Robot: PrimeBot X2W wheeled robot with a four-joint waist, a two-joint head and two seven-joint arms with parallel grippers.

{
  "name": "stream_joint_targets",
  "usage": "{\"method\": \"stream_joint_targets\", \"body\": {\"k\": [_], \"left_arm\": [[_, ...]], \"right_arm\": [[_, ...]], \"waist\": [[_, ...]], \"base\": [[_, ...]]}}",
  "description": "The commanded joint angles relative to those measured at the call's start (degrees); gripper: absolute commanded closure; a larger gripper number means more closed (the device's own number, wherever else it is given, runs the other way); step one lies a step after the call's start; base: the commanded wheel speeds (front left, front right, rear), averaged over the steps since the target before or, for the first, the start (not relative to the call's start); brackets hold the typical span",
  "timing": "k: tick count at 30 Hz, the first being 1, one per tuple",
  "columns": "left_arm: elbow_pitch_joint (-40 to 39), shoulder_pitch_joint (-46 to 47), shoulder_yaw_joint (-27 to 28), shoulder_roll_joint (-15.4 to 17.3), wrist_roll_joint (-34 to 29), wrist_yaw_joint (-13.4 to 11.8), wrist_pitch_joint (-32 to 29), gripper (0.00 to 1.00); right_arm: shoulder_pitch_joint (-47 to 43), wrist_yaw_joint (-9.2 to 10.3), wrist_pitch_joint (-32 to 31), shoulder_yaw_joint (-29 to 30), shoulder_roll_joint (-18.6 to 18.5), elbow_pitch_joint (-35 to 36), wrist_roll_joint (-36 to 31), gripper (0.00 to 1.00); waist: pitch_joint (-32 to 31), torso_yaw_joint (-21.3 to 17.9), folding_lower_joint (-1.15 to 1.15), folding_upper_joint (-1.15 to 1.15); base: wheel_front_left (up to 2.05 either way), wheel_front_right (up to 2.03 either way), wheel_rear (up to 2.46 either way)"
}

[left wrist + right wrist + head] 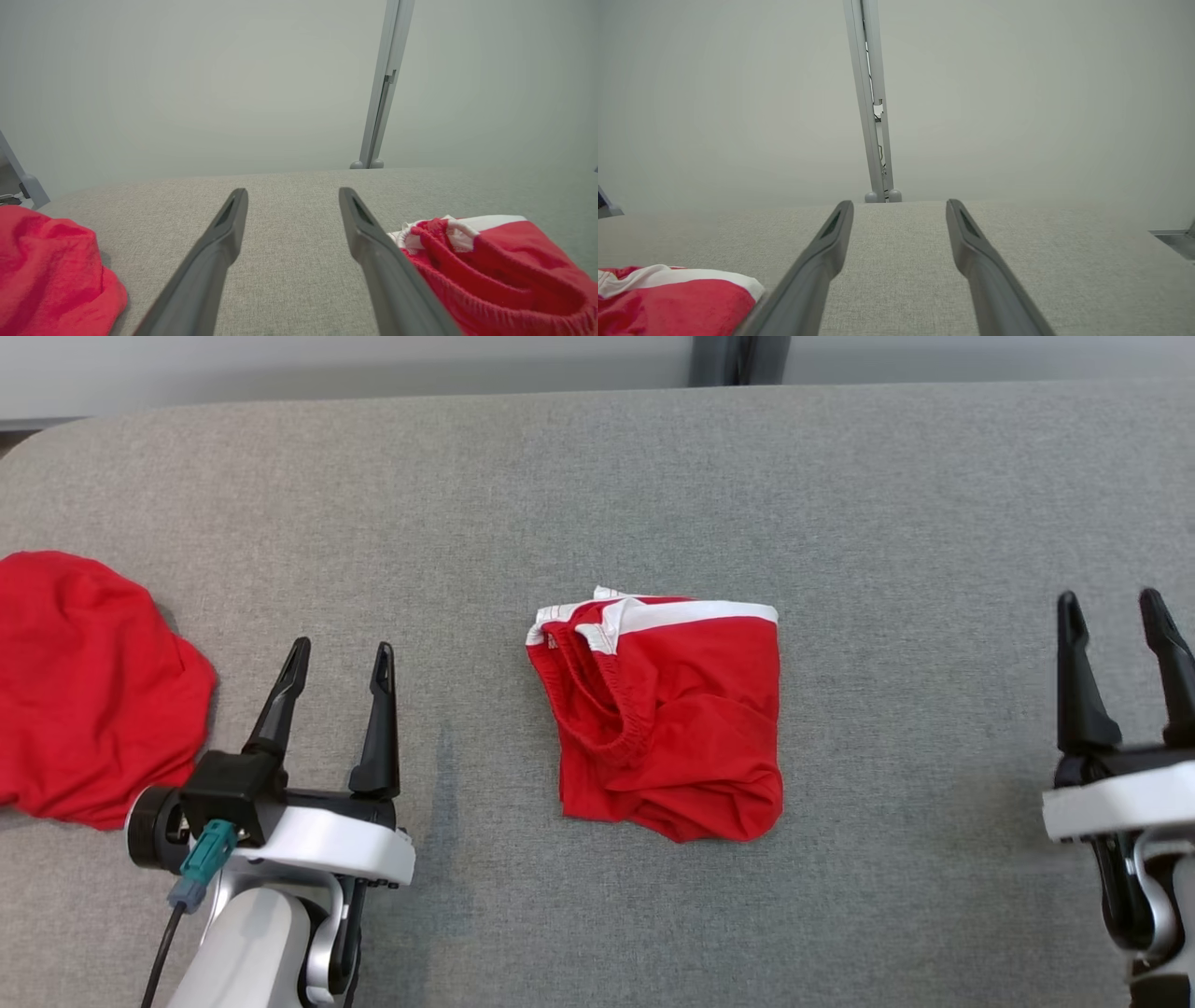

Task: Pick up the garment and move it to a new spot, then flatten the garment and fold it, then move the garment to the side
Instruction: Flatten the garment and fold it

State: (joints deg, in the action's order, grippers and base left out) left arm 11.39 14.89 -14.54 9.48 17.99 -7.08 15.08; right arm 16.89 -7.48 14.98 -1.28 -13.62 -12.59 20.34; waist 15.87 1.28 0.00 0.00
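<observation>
The garment (681, 728), red shorts with a white trim, lies folded into a rough square at the middle of the grey padded table (597, 476). Its elastic edge shows at the lower right of the left wrist view (504, 261) and its white trim at the lower left of the right wrist view (677, 303). My left gripper (342, 646) hovers open to the left of it, with nothing between its fingers (293, 191). Far off to the right, my right gripper (1107, 595) is open and empty too (899, 203).
A second, plain red cloth (84, 681) lies bunched at the table's left edge, close to my left arm (46, 270). A grey upright post (873, 116) stands behind the far edge of the table, against a pale wall.
</observation>
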Motion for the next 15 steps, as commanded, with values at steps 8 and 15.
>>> {"method": "stream_joint_targets", "body": {"k": [8, 15], "left_arm": [[-0.9, -1.4, 0.0, 1.2, -0.1, -0.6, -0.4, 0.0], [-1.3, -1.2, -0.6, 1.5, -0.1, -0.8, -1.0, 0.0]], "right_arm": [[-4.8, -0.03, 0.3, 4.4, 3.2, 3.5, -5.5, 0.0], [-5.2, -0.03, 0.3, 4.7, 4.1, 3.9, -6.6, 0.0]], "waist": [[-0.7, -0.7, 0.0, 0.0], [-0.7, -0.6, 0.0, 0.0]], "base": [[0.0, 0.0, 0.0], [0.0, 0.0, 0.0]]}}
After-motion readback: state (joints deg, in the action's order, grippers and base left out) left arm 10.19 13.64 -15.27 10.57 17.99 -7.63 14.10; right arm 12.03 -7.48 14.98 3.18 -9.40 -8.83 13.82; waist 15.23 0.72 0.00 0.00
